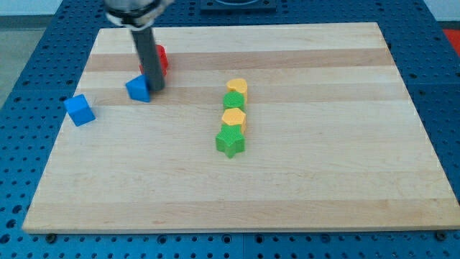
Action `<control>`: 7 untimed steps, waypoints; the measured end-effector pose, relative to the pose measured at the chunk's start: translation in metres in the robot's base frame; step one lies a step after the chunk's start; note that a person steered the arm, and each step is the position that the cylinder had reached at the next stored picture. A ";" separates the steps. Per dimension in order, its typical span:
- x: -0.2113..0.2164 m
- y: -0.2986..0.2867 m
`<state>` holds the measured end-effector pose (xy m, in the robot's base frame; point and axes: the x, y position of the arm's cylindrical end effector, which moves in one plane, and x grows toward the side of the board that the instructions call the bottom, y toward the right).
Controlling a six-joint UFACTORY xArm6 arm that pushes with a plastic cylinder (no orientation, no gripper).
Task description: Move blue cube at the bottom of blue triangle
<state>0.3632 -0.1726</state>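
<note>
A pale wooden counter (pixel 287 180) with light and darker stripes fills most of the view, and it sits on a blue base with rows of holes. My tip (pixel 156 88), the bottom end of a straight dark rod, comes down from the view's top and stands on the counter. There is no claw on this arm, so it holds nothing; the rod only pushes. My tip touches the right side of the small blue triangle block (pixel 139 89). Just behind the rod, toward the view's top, sits a small red block (pixel 162 59); the rod hides part of it, so I cannot tell its shape. The small blue cube block (pixel 79 110) is to the view's left of the blue triangle and a little lower, near the left edge of the counter. It is apart from the triangle and apart from my tip. Near the middle of the counter, four blocks stand in a line that runs from top to bottom, each touching the next: a yellow heart-like block (pixel 238 88), a green block (pixel 234 101), a yellow block (pixel 234 119), and a green star block (pixel 231 142) at the bottom end.
</note>
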 end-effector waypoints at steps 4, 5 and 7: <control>0.032 0.012; 0.057 0.006; 0.044 -0.015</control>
<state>0.4073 -0.1881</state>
